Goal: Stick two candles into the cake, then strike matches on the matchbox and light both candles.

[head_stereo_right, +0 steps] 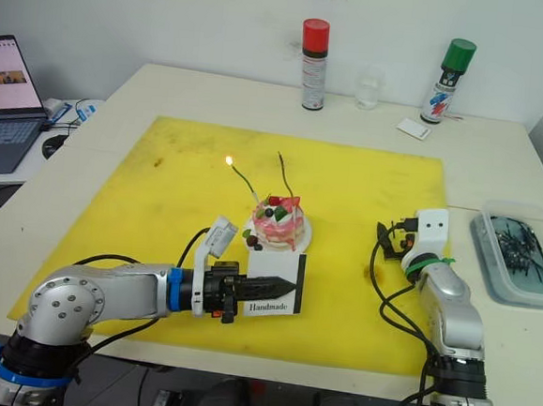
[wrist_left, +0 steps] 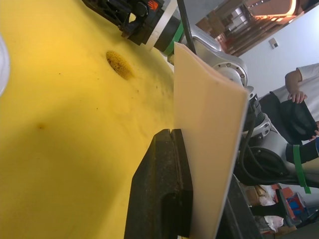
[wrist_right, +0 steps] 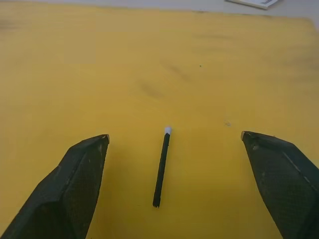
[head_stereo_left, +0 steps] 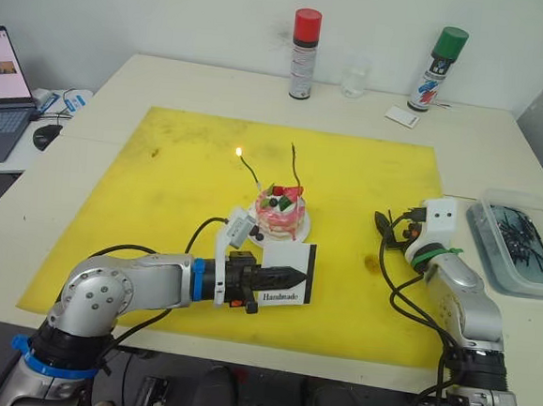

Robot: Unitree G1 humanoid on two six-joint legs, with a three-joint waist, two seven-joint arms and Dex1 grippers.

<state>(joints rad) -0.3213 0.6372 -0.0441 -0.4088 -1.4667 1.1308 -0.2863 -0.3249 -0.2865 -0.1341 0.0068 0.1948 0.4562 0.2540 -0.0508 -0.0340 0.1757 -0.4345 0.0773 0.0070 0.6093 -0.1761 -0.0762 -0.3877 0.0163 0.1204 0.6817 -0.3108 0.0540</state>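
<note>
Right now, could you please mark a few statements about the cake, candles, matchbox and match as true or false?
1. The left tool holds the matchbox upright beside the cake. True.
2. Both candles are lit. False: one candle carries a flame; the other candle shows none.
3. The right tool is shut on a match. False: it is open, with the match lying on the yellow mat between its fingers.
4. Both candles stand in the cake. True.
</note>
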